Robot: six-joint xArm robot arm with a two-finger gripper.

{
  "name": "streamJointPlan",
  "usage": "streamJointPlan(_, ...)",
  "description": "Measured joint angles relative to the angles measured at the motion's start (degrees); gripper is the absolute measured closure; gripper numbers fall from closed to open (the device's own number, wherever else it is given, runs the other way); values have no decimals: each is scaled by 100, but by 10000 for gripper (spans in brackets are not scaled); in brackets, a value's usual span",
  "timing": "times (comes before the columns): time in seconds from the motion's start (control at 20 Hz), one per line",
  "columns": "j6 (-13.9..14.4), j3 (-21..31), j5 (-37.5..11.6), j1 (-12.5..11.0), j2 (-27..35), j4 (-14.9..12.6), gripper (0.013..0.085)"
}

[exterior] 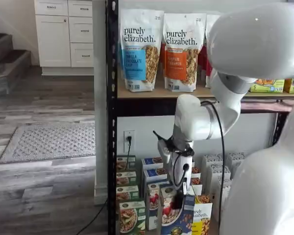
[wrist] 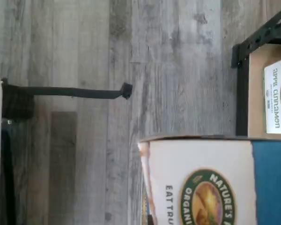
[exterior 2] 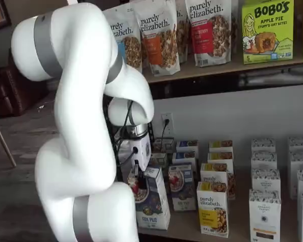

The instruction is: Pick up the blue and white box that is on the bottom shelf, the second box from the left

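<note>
A white robot arm (exterior 2: pixel 81 131) reaches down in front of a black steel rack. Its gripper (exterior 2: pixel 137 182) is clenched on the top of the blue and white box (exterior 2: pixel 152 199), which shows a cereal bowl with red berries. In both shelf views the box (exterior: pixel 179 218) sits out in front of the other cartons, at the front edge of the bottom shelf (exterior 2: pixel 237 227); whether it rests on the shelf or is lifted clear cannot be told. A yellow carton (exterior 2: pixel 212 208) stands just beside it. In the wrist view the box (wrist: pixel 215 183) fills the near corner, white panel and blue side showing, above grey wood flooring (wrist: pixel 84 47). Granola bags (exterior: pixel 139 49) line the shelf above.
</note>
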Motion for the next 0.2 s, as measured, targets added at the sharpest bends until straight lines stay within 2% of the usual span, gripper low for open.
streamJointPlan(0.2,-19,88,360,-74,-434,-37,530)
